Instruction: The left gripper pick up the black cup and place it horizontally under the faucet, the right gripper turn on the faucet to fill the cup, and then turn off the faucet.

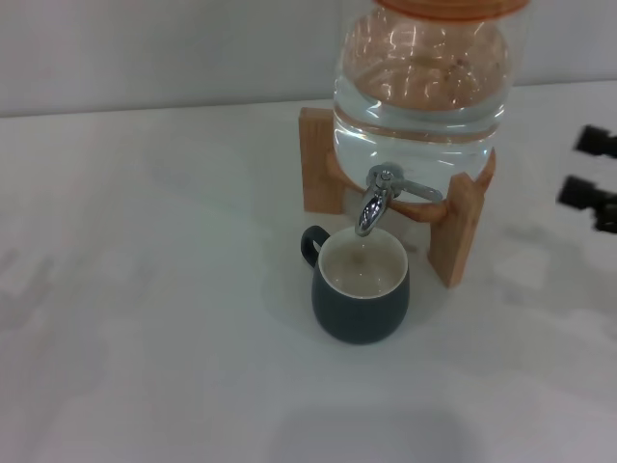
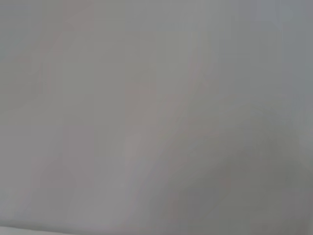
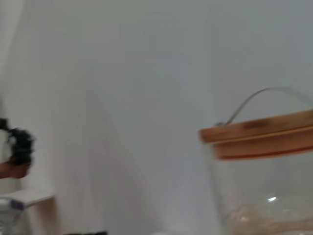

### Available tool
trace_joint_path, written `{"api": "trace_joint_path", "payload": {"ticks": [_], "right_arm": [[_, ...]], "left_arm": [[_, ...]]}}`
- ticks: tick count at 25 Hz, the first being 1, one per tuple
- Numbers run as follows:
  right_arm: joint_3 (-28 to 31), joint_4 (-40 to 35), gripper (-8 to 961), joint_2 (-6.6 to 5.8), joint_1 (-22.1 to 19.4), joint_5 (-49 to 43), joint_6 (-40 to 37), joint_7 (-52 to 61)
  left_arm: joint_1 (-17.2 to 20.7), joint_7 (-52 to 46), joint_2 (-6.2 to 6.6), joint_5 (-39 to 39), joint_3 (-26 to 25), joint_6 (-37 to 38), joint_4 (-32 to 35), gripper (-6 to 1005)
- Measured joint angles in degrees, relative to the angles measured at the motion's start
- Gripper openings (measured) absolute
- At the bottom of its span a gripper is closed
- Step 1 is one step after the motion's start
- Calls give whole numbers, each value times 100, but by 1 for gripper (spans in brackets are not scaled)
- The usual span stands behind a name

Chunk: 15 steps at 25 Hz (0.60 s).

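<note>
The black cup (image 1: 361, 286) stands upright on the white table with its cream inside showing and its handle pointing to the back left. It sits directly under the chrome faucet (image 1: 372, 206), whose spout curves down over the cup's mouth. No stream of water shows. The right gripper (image 1: 590, 167) is at the right edge of the head view, level with the faucet and well apart from it; its two black fingers are spread and empty. The left gripper is out of view, and the left wrist view shows only a blank white surface.
The clear water jar (image 1: 424, 96) rests on a wooden stand (image 1: 459, 230) behind the cup. Its wooden lid band (image 3: 259, 136) and wire handle show in the right wrist view. White table (image 1: 145, 318) stretches to the left and front.
</note>
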Motion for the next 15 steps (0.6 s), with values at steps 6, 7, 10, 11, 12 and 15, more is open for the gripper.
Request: {"api": "trace_joint_path", "payload": {"ticks": [6, 7, 10, 11, 12, 15], "right_arm": [[-915, -425, 806, -1, 137, -197, -471, 448], [-1074, -505, 806, -2, 160, -250, -586, 518], [-1487, -750, 806, -4, 227, -413, -955, 727], [-1577, -806, 806, -3, 240, -462, -1047, 777], [-1671, -880, 806, -3, 259, -529, -1202, 845], [-1825, -974, 806, -3, 299, -627, -1500, 950]], "left_arm": [[99, 10, -10, 3, -389, 57, -12, 569], [107, 15, -10, 3, -451, 58, -13, 569], [110, 32, -10, 5, -472, 62, -15, 569], [110, 41, -10, 7, -473, 64, -17, 569], [110, 53, -9, 9, -473, 65, -20, 568], [112, 89, -14, 31, -468, 65, -53, 568]]}}
